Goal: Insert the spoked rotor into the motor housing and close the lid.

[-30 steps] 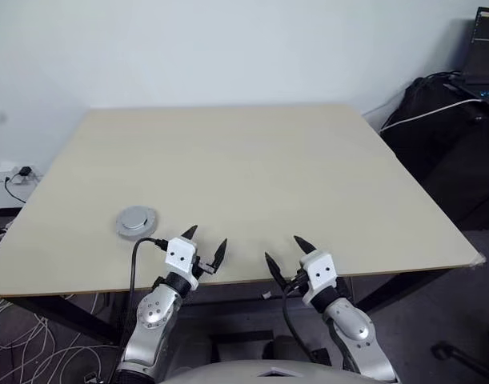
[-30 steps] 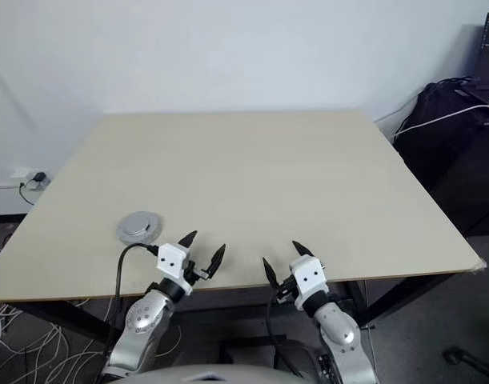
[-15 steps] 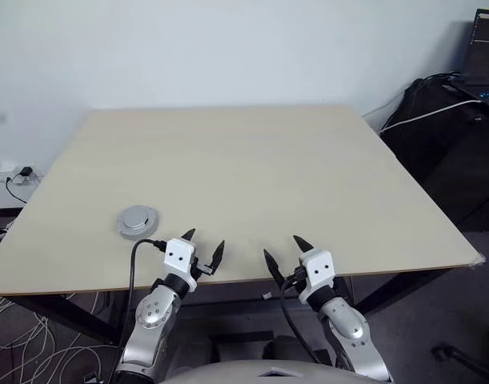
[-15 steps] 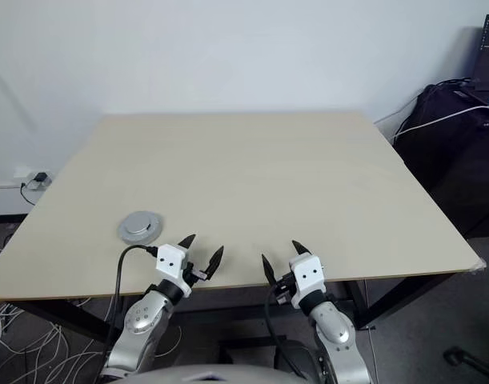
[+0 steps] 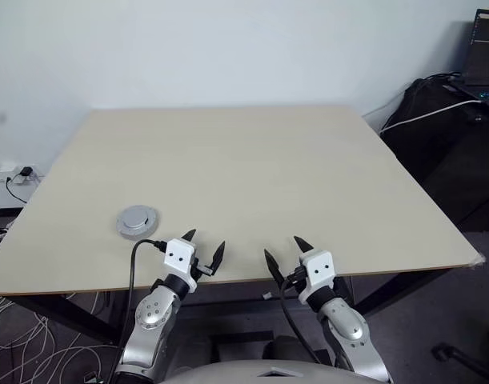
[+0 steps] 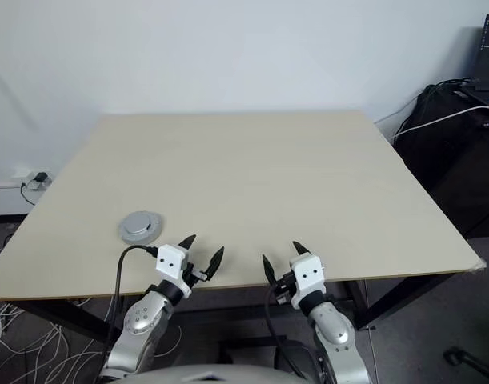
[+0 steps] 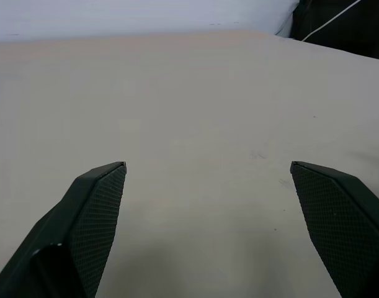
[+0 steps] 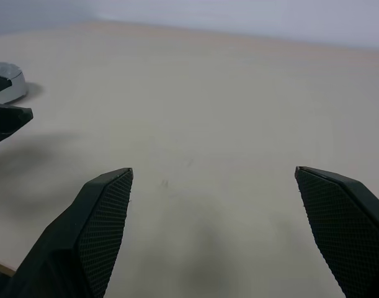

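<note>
Left eye view has both grippers poised at the near edge of the table (image 5: 244,160), and both are wide open with nothing between the fingers. Left gripper (image 5: 205,244) shows its two black fingers spread apart, and right gripper (image 5: 283,250) is just the same, tips well separated over bare wood. Now outward: the closed motor housing, silvery-grey and round, sits on the tabletop, beyond and to the left of the left gripper, near it but not touching. It sits well apart from the right gripper. A dark bag (image 5: 436,120) stands off the table's right side.
</note>
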Robot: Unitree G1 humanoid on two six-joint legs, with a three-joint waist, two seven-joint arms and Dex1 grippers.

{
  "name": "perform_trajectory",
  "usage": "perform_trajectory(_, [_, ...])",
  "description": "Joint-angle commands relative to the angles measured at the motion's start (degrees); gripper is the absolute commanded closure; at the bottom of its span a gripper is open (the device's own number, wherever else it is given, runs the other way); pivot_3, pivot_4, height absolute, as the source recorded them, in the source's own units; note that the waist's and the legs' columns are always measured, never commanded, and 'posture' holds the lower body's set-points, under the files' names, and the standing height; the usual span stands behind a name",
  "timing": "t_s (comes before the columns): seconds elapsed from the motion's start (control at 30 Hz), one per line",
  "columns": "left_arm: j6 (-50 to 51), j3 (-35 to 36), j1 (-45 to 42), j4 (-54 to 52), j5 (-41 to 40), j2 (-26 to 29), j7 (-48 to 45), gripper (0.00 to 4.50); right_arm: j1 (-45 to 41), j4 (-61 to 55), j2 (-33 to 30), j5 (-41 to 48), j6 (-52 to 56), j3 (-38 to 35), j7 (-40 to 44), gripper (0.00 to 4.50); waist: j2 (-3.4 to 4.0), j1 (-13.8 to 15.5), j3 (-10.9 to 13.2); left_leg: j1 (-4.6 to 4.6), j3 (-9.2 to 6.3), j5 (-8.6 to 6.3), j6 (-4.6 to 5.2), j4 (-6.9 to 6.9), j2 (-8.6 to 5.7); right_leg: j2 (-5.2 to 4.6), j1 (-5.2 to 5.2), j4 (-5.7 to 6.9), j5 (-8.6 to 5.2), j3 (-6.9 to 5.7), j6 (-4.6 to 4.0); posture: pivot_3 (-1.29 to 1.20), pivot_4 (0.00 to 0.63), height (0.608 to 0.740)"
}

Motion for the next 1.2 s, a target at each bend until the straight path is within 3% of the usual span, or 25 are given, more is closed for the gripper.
perform_trajectory(0.03, [0.04, 0.09, -0.73, -2.76, -0.18, -0.17, -0.16, 0.03, -0.31, -3.76, 0.24, 0.3, 0.54, -0.24, -0.31, 0.0, 0.0, 0.0, 0.0, 0.0, 0.0, 0.0, 0.0, 0.0, 0.0, 0.0, 0.0, 0.0, 0.0, 0.0, 0.0, 0.0, 0.0, 0.74])
perform_trajectory(1.2, [0.84, 0.11, -0.59, -3.1, -0.47, -0.27, -0.46, 0.03, -0.27, -3.86, 0.43, 0.17, 1.01, -0.3, -0.35, 0.0, 0.0, -0.01, 0.0, 0.0, 0.0, 0.0, 0.0, 0.02, 0.0, 0.0, -0.01, 0.03, 0.0, -0.01, 0.0, 0.0, 0.0, 0.74])
